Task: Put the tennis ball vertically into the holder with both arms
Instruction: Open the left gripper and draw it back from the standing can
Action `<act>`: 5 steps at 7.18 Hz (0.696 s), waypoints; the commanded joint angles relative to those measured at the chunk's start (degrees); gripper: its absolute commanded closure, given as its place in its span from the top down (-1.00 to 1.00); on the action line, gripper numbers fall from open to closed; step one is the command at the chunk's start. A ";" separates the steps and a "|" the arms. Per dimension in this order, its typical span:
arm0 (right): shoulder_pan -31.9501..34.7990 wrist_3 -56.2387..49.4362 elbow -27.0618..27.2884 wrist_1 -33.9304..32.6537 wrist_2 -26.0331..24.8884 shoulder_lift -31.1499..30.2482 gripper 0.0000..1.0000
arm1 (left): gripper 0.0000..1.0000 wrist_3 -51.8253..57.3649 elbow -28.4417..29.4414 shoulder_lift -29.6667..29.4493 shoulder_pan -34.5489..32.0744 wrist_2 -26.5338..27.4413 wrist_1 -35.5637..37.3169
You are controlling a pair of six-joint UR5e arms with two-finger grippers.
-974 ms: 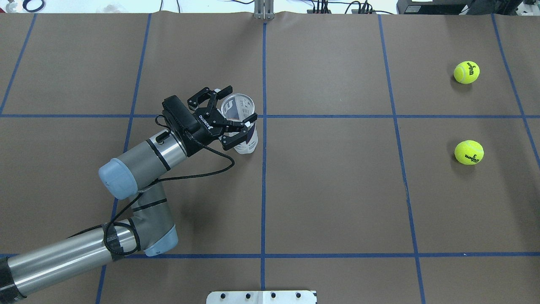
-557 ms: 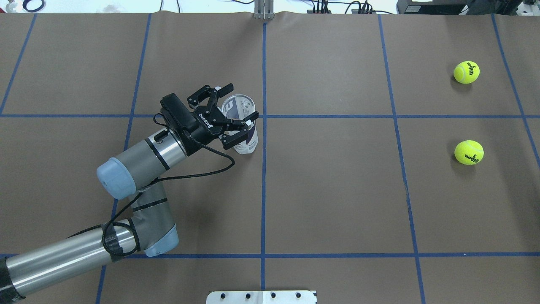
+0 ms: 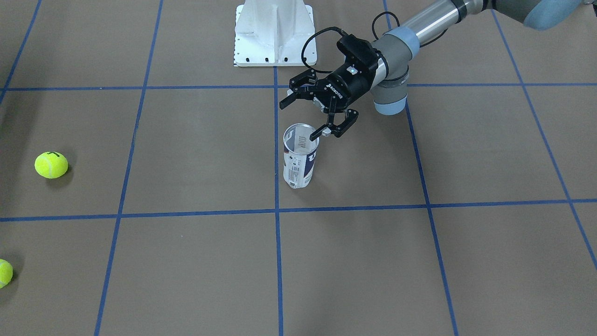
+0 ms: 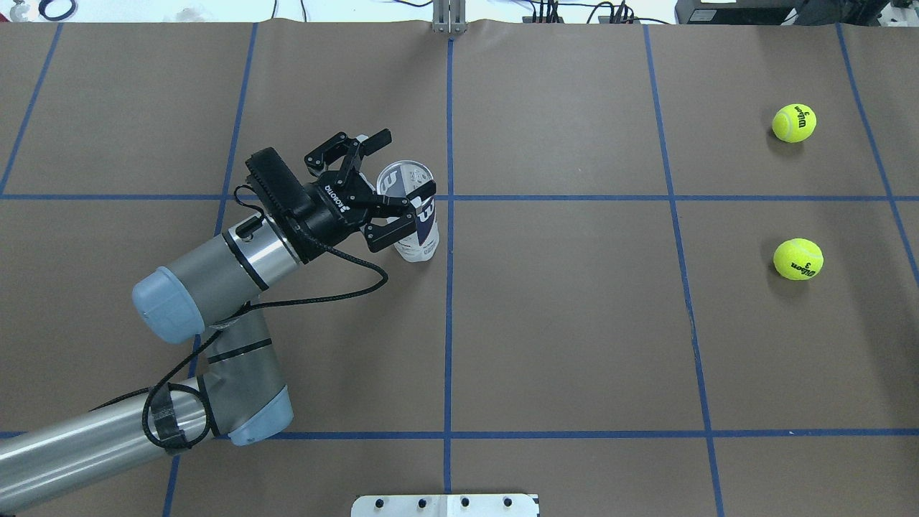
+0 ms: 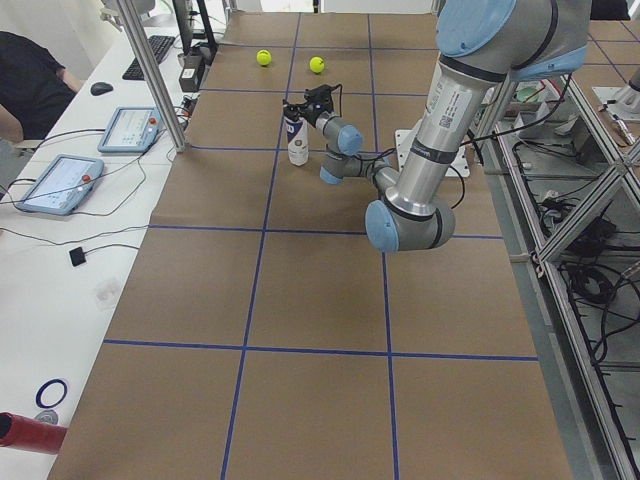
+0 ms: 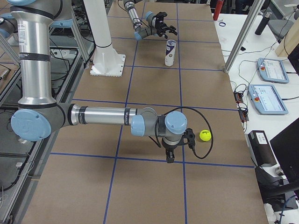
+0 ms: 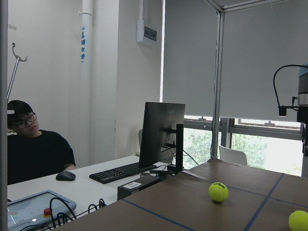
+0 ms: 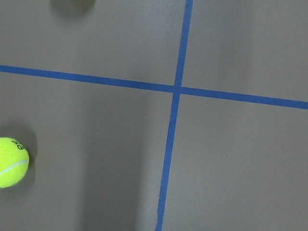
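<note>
The bench [image 4: 574, 337], covered in brown paper with a blue tape grid, fills the overhead view. The right arm [image 6: 100, 116] holds its forearm level above the bench, with the wrist bent so the right gripper [image 6: 170, 157] points straight down. I cannot tell whether its fingers are apart or together. The left arm [image 4: 204, 276] comes in from the near left corner, folds at the elbow and reaches forward toward the middle, wrist roughly level. The white pedestal [image 3: 275, 28] stands at the robot's edge of the bench, on the centre line. The left gripper [image 4: 409, 164] hangs at the top of the can [image 3: 298, 163] with its fingers spread wide and nothing held. 1 fingertip overlaps the can's rim, but contact cannot be judged. The can stands upright, mouth open, just left of the centre tape line beside a crossing, well in from every edge. The 2 tennis balls, the far ball [image 4: 794, 123] and the near ball [image 4: 798, 259], lie well apart from it on the robot's right side.
</note>
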 commanded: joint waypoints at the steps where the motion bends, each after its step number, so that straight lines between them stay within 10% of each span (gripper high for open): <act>1: 0.00 0.21 1.66 -0.15 -0.29 0.62 0.99 | 0.98 -0.66 -10.34 4.25 -2.13 -3.03 11.58; 3: -0.78 0.30 5.16 -1.46 -3.43 2.80 0.99 | 0.98 -1.72 -13.44 11.70 -5.03 -3.47 12.07; 5: -0.88 0.57 5.62 -1.91 -3.20 1.68 0.99 | 0.98 -12.47 -13.72 17.08 -13.33 -20.67 13.90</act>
